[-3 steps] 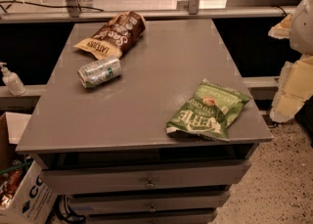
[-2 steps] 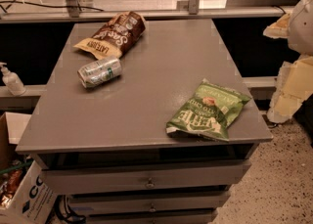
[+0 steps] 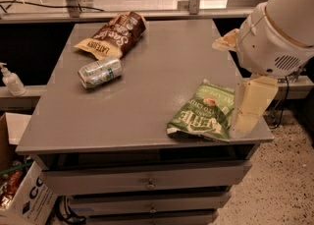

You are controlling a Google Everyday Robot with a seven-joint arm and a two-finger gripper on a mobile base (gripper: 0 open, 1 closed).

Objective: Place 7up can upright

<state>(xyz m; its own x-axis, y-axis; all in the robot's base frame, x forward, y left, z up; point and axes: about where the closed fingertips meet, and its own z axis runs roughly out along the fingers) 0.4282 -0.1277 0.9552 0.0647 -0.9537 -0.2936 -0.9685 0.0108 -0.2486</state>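
Lying sideways at the grey metal table's (image 3: 162, 71) far left, the silvery-green aluminium 7up can (image 3: 99, 72) may roll if nudged; the cream gripper (image 3: 234, 85) hangs open, empty, at the table's right edge.

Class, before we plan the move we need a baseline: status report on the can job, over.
Gripper at table right edge, well apart from 7up can. Can on its side, beside brown chip bag. Green chip bag by gripper.
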